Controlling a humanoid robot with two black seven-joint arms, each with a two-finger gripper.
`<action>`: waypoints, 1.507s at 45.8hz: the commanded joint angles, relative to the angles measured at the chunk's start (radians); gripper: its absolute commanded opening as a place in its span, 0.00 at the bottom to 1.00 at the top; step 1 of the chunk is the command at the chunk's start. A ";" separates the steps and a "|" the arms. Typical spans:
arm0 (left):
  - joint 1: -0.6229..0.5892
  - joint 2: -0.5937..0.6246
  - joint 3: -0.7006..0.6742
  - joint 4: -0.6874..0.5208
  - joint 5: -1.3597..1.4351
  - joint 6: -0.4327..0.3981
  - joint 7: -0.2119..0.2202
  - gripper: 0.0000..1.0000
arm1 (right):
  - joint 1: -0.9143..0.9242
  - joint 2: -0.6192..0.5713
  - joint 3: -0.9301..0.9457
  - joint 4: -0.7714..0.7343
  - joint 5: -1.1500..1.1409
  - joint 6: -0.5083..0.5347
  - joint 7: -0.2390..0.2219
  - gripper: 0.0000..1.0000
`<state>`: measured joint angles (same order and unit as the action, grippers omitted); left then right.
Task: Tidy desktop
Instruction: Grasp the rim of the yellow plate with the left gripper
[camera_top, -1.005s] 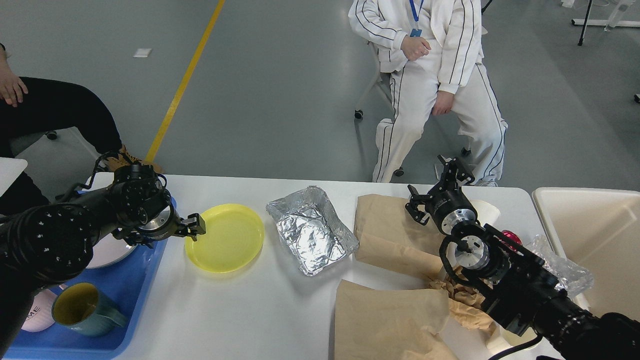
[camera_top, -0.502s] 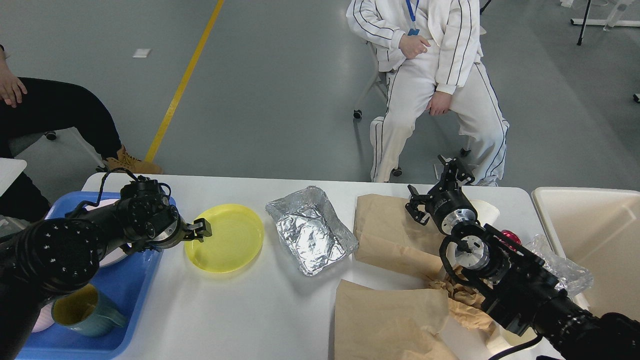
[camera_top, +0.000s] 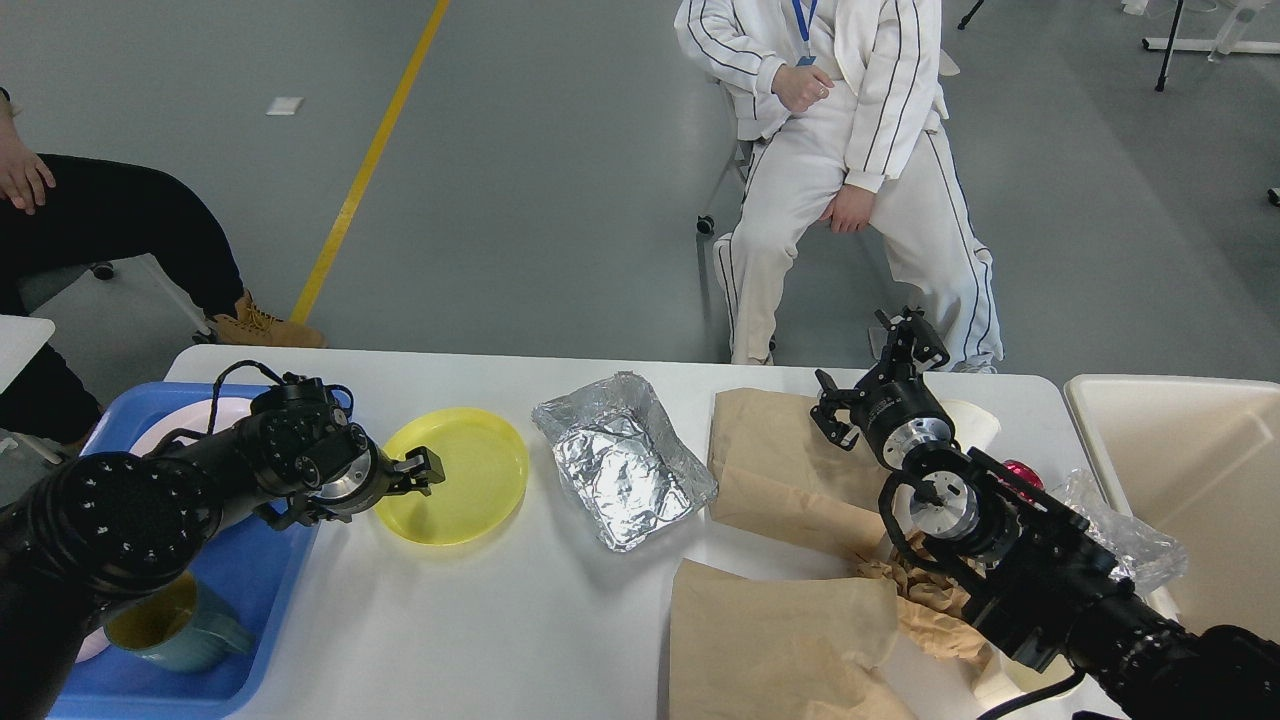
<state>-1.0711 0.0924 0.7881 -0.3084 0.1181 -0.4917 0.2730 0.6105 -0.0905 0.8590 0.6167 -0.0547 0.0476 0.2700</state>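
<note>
The white desktop (camera_top: 520, 620) fills the lower view, with grey floor beyond. The left gripper (camera_top: 428, 470) reaches over the yellow plate's (camera_top: 470, 480) left rim; I cannot tell whether its fingers are parted or gripping. The right gripper (camera_top: 868, 352) hangs spread wide and empty above brown paper (camera_top: 780, 460), beside a foil tray (camera_top: 625, 460).

Setting, as I see it from the head camera: indoor lab or test hall. Evidence: grey sealed floor (camera_top: 560, 200) beyond the desktop (camera_top: 480, 620); yellow floor line (camera_top: 365, 165) past its far left; badge-wearing seated observer (camera_top: 850, 150) behind its far edge.
</note>
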 joint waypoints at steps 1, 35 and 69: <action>0.006 0.000 -0.014 0.000 0.000 0.005 0.000 0.93 | 0.000 0.000 0.000 0.000 0.000 0.000 0.000 1.00; 0.028 0.021 -0.010 -0.001 0.000 -0.011 0.018 0.33 | 0.000 0.000 0.000 0.000 0.000 0.000 0.000 1.00; 0.003 0.046 -0.010 -0.001 0.000 -0.156 0.020 0.00 | 0.000 0.000 0.000 0.000 0.001 0.000 0.000 1.00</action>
<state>-1.0531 0.1385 0.7822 -0.3108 0.1196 -0.6314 0.2915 0.6105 -0.0905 0.8590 0.6166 -0.0542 0.0476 0.2699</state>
